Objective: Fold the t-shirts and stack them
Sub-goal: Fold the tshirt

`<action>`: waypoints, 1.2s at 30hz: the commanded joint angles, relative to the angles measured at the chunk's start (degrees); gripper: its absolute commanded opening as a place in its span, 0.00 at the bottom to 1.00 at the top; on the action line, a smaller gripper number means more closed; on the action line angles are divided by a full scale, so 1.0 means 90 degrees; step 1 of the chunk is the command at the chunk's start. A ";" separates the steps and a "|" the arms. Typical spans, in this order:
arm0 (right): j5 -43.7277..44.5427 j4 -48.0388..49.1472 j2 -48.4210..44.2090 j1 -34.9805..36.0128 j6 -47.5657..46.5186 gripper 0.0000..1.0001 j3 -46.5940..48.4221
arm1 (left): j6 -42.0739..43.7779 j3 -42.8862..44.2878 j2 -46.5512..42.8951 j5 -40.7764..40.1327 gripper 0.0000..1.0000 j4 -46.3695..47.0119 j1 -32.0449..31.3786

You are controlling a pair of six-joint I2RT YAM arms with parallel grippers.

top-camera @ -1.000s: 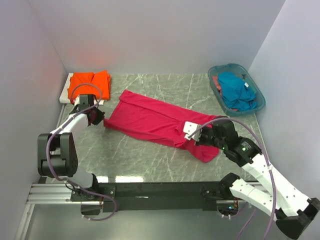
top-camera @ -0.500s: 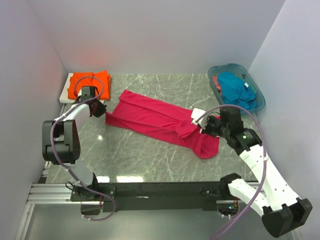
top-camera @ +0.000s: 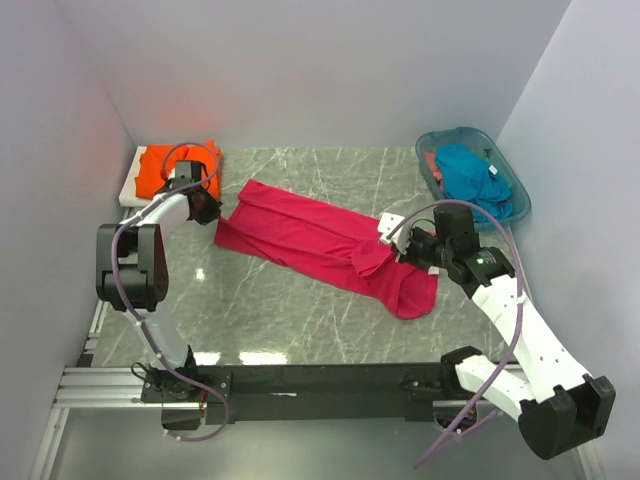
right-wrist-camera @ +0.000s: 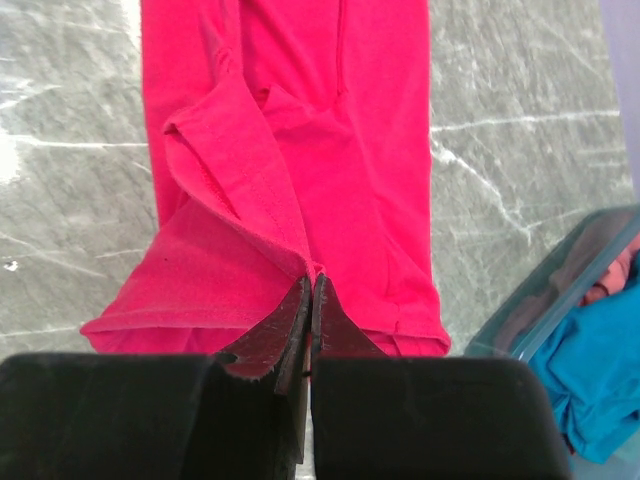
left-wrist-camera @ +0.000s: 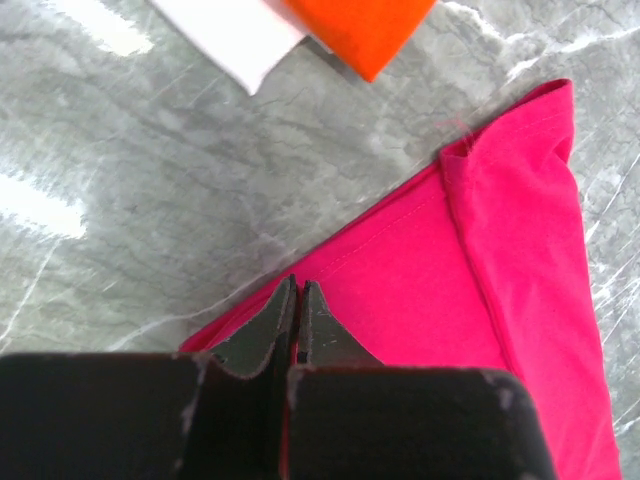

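Magenta t-shirt (top-camera: 300, 238) lies flat mid-counter (top-camera: 280, 310). Left gripper (left-wrist-camera: 298, 290) pinched together on its left corner edge, right gripper (right-wrist-camera: 310, 285) clamped on a bunched fold at its right end. Orange t-shirt (top-camera: 150, 165) back-left, teal t-shirt (top-camera: 470, 180) in basket (top-camera: 459, 131).

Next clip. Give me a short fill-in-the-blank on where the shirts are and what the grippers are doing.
1. The teal-blue t-shirt lies in the ____.
2. The folded t-shirt at the far left corner of the table is ____.
3. The left gripper is shut on one end of the magenta t-shirt; the right gripper is ____ on the other end.
Missing words: basket; orange; shut.
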 commanded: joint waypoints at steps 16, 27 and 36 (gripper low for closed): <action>-0.0149 0.0256 0.0263 -0.0557 -0.0058 0.00 0.0351 | 0.0301 0.1031 0.0680 -0.0335 0.01 -0.0381 -0.0250; -0.0256 0.0226 0.0293 -0.0713 -0.0117 0.00 0.0312 | 0.0350 0.1295 0.0895 -0.0394 0.01 -0.0508 -0.0328; -0.0227 0.0295 0.0390 -0.0733 -0.0039 0.00 0.0293 | 0.0418 0.1490 0.1022 -0.0423 0.01 -0.0625 -0.0387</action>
